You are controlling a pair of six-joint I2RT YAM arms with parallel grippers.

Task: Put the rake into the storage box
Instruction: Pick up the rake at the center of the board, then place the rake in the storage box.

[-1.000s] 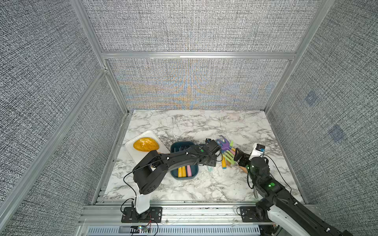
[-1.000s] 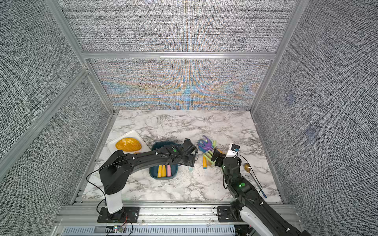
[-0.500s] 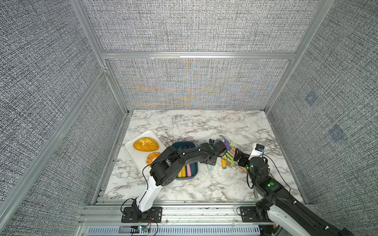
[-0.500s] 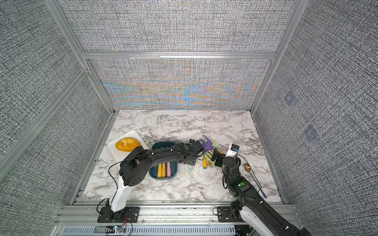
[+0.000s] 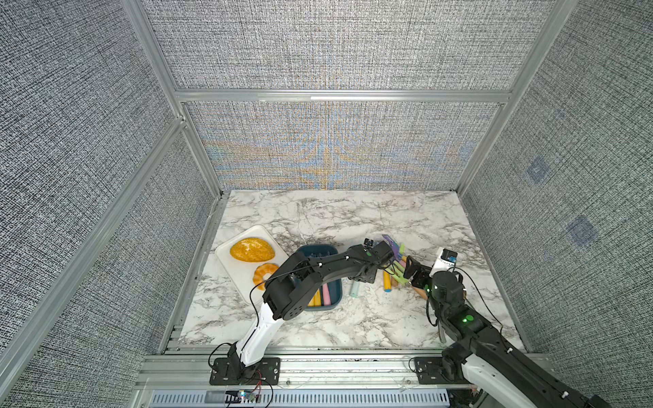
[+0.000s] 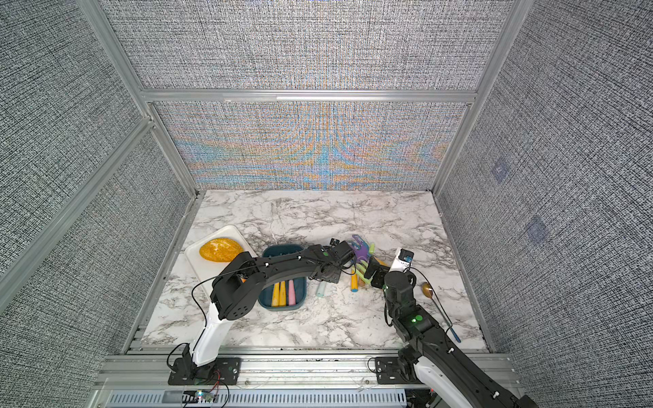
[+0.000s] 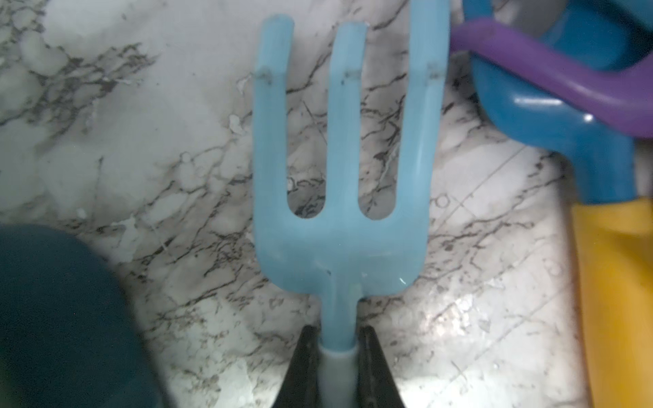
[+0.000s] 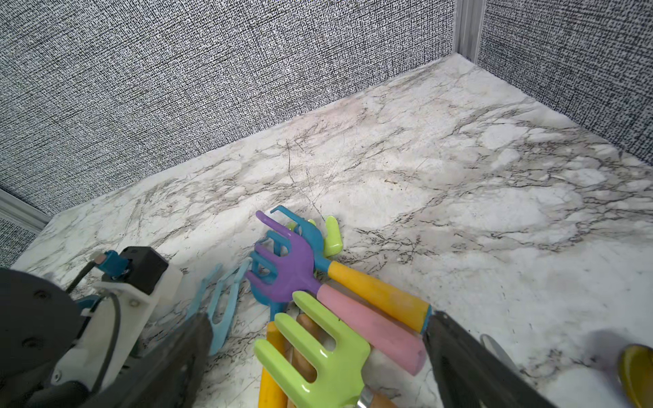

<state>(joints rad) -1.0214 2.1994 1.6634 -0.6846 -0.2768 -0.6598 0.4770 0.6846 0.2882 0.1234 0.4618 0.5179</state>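
A light blue rake (image 7: pixel 339 159) lies on the marble with its three tines pointing away from my left wrist. My left gripper (image 7: pixel 337 333) is shut on the rake's neck, just above its pale handle (image 5: pixel 354 289). The dark teal storage box (image 5: pixel 335 300) sits just left of it and holds yellow and pink handled tools. My right gripper (image 8: pixel 318 356) is open wide over a pile of rakes, with a green rake (image 8: pixel 318 356) lying loose between its fingers. The light blue rake's head (image 8: pixel 222 300) shows beside that pile.
The pile holds a purple rake (image 8: pixel 286 268), a dark blue one (image 8: pixel 307 229) and yellow (image 8: pixel 378 293) and pink (image 8: pixel 371 328) handles. A white tray (image 5: pixel 226 254) with bread stands left of the box. A gold spoon (image 6: pixel 427 289) lies at the right.
My left arm reached further right, lowered its gripper beside the pile and shut it on the light blue rake's neck. The right arm has not moved.
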